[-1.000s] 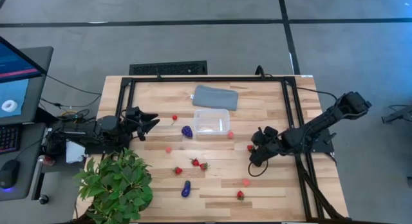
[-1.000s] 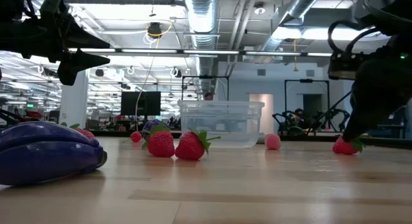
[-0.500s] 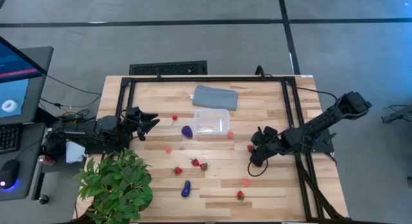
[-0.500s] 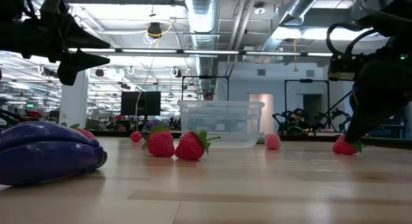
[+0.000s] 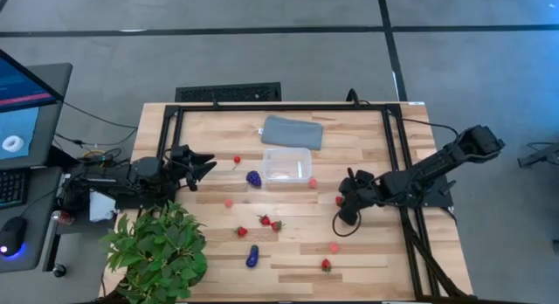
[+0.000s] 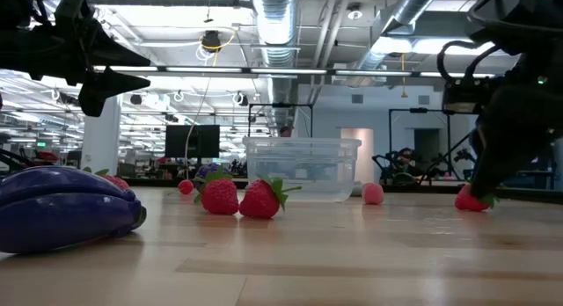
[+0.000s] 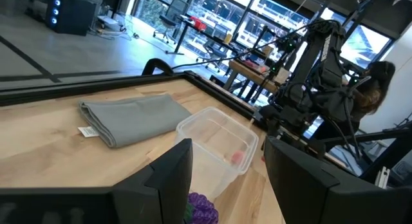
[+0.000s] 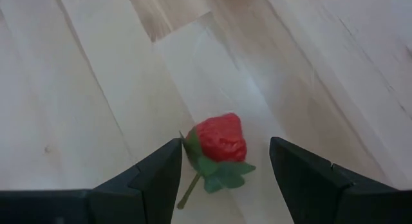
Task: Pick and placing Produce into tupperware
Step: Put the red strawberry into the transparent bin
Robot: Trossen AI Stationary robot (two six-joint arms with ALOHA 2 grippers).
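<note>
Right wrist view: a strawberry [image 8: 220,139] lies between the right gripper's [image 8: 222,169] wide-open fingers.
The tupperware [image 5: 287,165] looks empty; all the fruit waits on the table [image 5: 367,252]. Left gripper [image 5: 204,169] waits half-open, holding nothing.

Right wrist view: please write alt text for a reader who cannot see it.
A red toy strawberry with a green top lies on the light wooden table, between the two open dark fingers of the right hand, which is not touching it.
</note>
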